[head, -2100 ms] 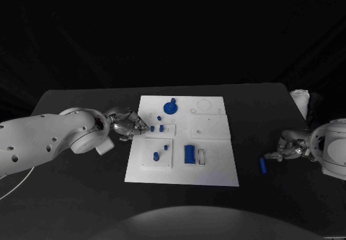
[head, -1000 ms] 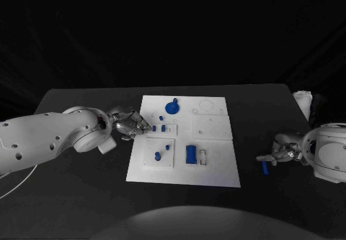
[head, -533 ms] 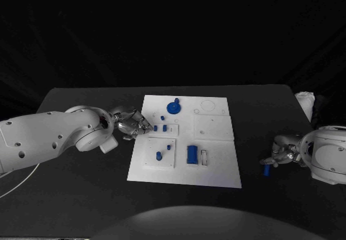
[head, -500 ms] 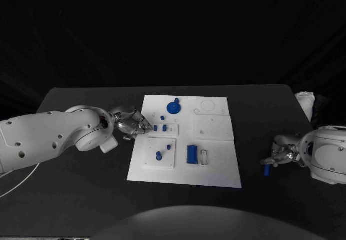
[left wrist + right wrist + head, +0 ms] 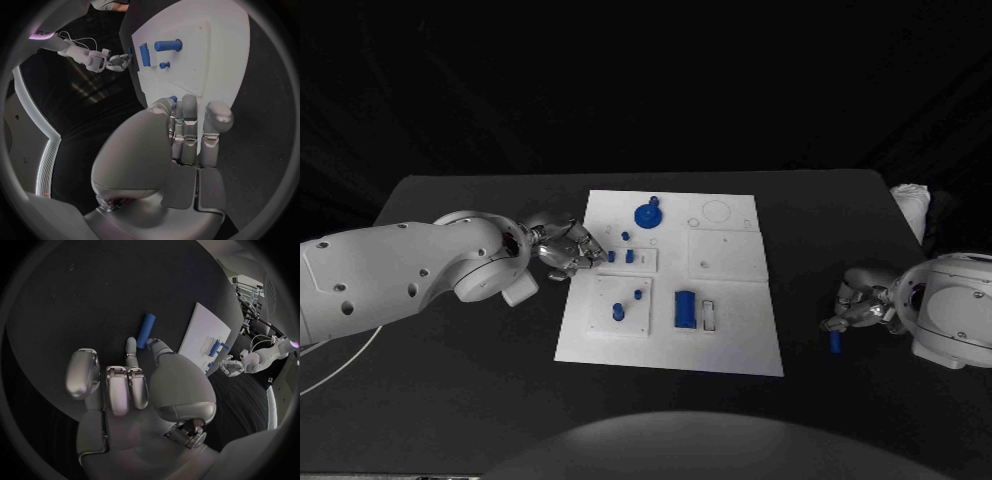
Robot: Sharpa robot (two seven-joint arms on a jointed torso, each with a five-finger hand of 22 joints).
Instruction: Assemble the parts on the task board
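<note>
The white task board [image 5: 733, 340] lies mid-table with several blue parts on it: a round disc [image 5: 645, 214], small pegs [image 5: 629, 256], a cylinder [image 5: 616, 312] and a block [image 5: 684, 308]. My left hand [image 5: 568, 250] hovers at the board's left edge with its fingers curled together. Its tips sit right beside a small peg [image 5: 173, 98]. A loose blue cylinder [image 5: 835, 341] lies on the table right of the board. My right hand [image 5: 857, 310] is over its far end. In the right wrist view the thumb and a fingertip [image 5: 131, 343] flank the end of that cylinder [image 5: 146, 330]. Whether they press it is unclear.
A white object [image 5: 911, 200] sits at the table's far right edge. The black table [image 5: 473, 400] stretches bare in front of the board. The board [image 5: 201, 337] and my left hand [image 5: 229, 368] show beyond the cylinder in the right wrist view.
My right hand has drawn in closer over the loose blue cylinder's end. The left hand has stayed at the board's edge. The camera has shifted slightly.
</note>
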